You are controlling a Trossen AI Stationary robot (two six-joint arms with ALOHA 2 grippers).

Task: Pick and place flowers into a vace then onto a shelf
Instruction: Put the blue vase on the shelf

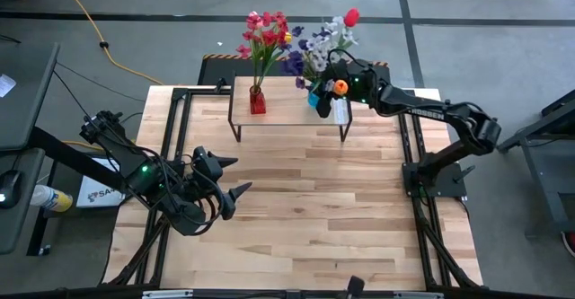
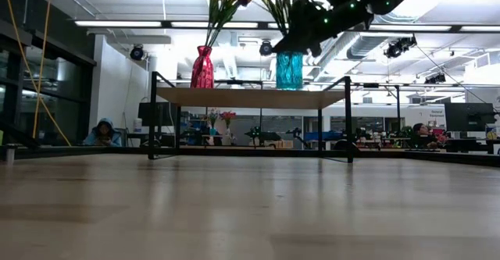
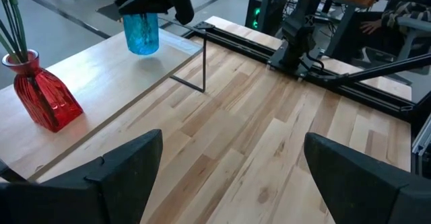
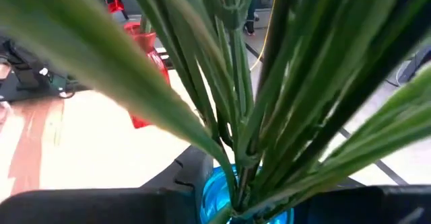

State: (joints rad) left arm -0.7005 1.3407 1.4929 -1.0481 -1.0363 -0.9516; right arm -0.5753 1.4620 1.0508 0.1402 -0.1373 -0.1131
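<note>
The shelf [image 1: 287, 112] stands at the table's far middle. On its left part rests a red vase [image 1: 258, 101] holding red and pink flowers [image 1: 267, 31]. At its right part is a blue vase [image 2: 289, 71] with purple and white sprays, a red tulip and an orange tulip [image 1: 323, 43]. The vase's base is at the shelf top; whether it rests there I cannot tell. My right gripper [image 1: 325, 88] is shut on this vase, reaching in from the table's right. My left gripper [image 1: 235, 175] hovers open over the table's left middle, with nothing between its fingers [image 3: 135, 170]. My right gripper has the blue vase's top [image 4: 222, 194] between its two fingers, just under the green stems [image 4: 242, 83]. It comes nearly level, slanting slightly down, from the table's right side. The vase stays upright with its flowers standing above the fingers.
Black frame rails [image 1: 413, 155] run along the table's left and right sides. The right arm's base [image 1: 436, 175] sits at the right edge. Bare wooden tabletop [image 1: 314, 209] lies on the near side of the shelf. A person [image 2: 101, 131] sits far behind the table.
</note>
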